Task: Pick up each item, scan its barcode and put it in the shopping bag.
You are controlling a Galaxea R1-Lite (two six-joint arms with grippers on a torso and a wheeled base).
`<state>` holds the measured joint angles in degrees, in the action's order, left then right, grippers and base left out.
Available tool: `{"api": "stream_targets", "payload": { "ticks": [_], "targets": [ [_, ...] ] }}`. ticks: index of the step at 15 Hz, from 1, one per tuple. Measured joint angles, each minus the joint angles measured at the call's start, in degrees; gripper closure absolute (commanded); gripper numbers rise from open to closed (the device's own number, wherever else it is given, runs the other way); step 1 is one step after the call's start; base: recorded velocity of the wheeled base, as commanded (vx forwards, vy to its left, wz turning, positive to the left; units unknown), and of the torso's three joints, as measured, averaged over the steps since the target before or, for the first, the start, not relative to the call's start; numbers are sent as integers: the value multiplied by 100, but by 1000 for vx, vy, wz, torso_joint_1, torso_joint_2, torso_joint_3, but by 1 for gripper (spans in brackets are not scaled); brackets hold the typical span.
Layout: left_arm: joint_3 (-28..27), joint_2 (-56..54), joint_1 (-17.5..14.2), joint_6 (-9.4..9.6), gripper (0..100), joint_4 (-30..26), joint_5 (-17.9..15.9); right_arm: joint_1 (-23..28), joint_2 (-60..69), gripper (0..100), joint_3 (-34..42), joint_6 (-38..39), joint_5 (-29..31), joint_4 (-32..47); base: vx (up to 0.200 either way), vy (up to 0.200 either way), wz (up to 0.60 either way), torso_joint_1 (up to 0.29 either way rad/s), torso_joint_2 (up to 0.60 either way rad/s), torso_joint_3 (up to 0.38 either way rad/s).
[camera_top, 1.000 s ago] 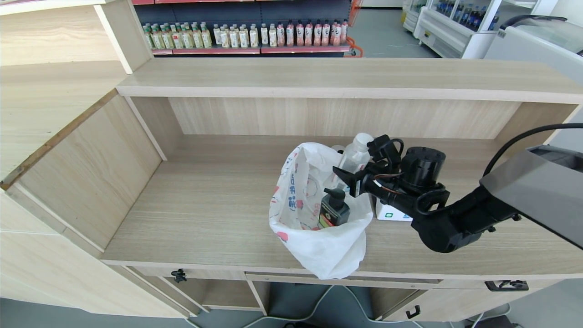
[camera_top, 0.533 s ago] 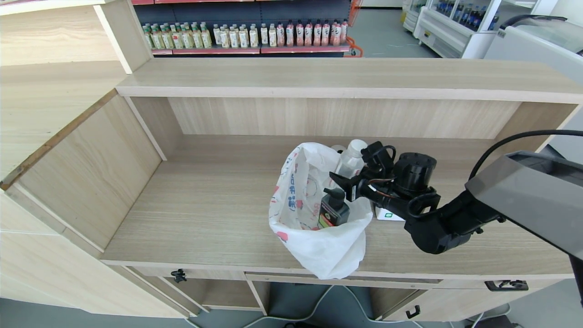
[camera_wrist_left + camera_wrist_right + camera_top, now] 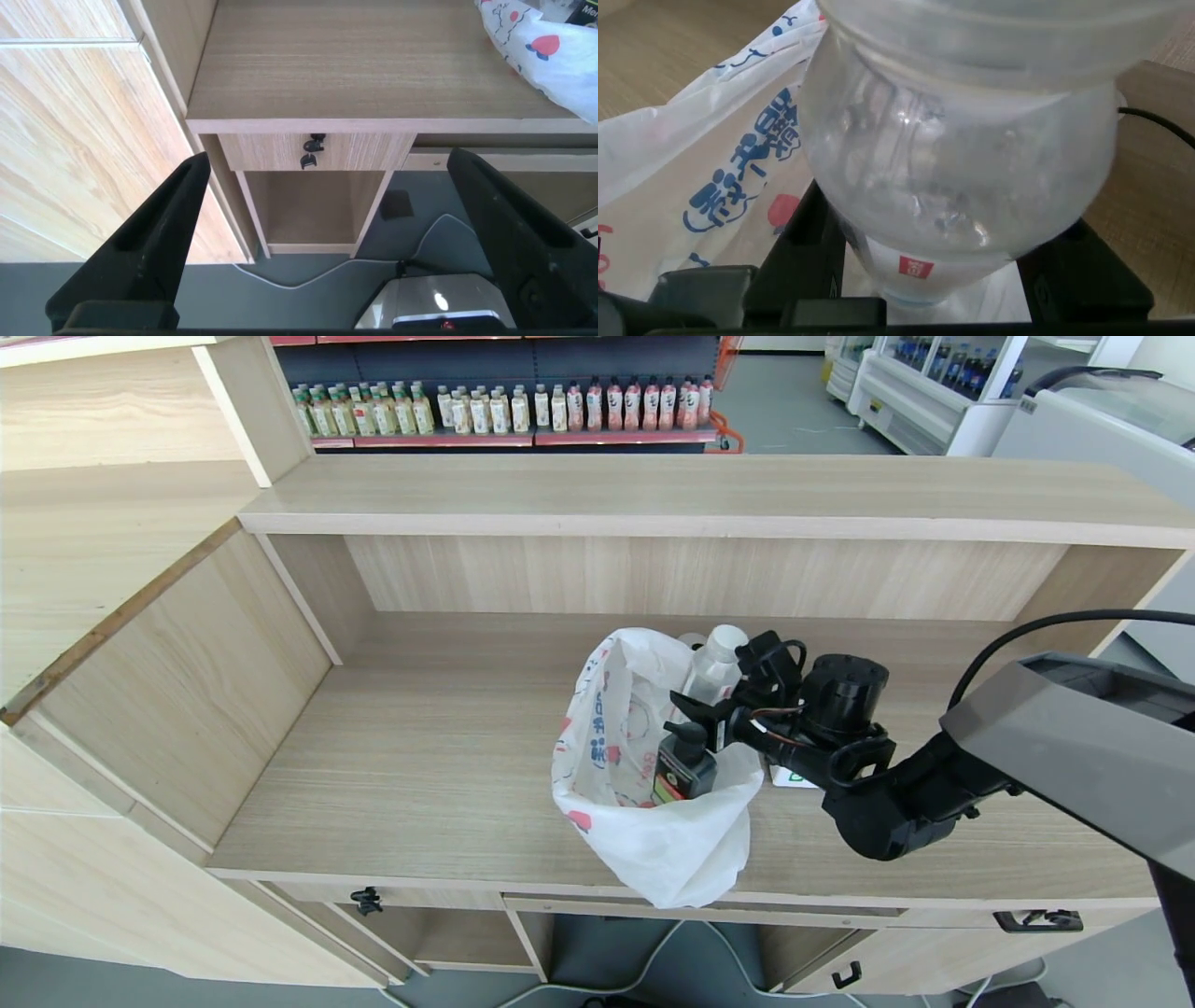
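Note:
My right gripper (image 3: 724, 705) is shut on a clear plastic water bottle (image 3: 714, 670) with a white cap, held upright over the far right side of the white shopping bag (image 3: 653, 775). The bottle's lower part sits at the bag's mouth. From the right wrist camera the bottle (image 3: 962, 177) looms close between the black fingers (image 3: 799, 252), with the bag's printed plastic (image 3: 719, 187) behind it. A black pump bottle (image 3: 684, 763) stands inside the bag. My left gripper (image 3: 327, 243) hangs open above the counter's front edge, off the bag's left.
A small white scanner box (image 3: 794, 773) sits on the counter just right of the bag, behind my right wrist. The wooden counter (image 3: 420, 756) has a raised back shelf and a left side wall. A drawer with a black handle (image 3: 313, 149) lies under the counter.
My right arm has moved left and down with the water bottle, bringing it lower into the bag's mouth. The bag and the pump bottle have stayed put.

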<state>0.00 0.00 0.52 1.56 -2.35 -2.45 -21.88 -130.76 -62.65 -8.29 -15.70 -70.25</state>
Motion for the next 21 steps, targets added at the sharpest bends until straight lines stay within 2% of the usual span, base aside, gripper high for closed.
{"api": "stream_targets", "payload": {
  "ticks": [3,4,10,16,21],
  "targets": [
    [0,0,-1,2,0,0,0,4,-23,100,35,-68,-6,-11,0,0,0,0,0,0],
    [0,0,-1,2,0,-2,0,4,-26,0,39,-73,-6,-9,0,0,0,0,0,0],
    [0,0,0,2,0,-2,0,37,101,0,33,-16,-219,79,0,0,0,0,0,0],
    [0,0,0,0,0,-2,0,151,802,0,143,329,-444,319,0,0,0,0,0,0],
    [0,0,0,0,0,-2,0,273,2188,0,874,400,-460,913,0,0,0,0,0,0]
  ]
}}
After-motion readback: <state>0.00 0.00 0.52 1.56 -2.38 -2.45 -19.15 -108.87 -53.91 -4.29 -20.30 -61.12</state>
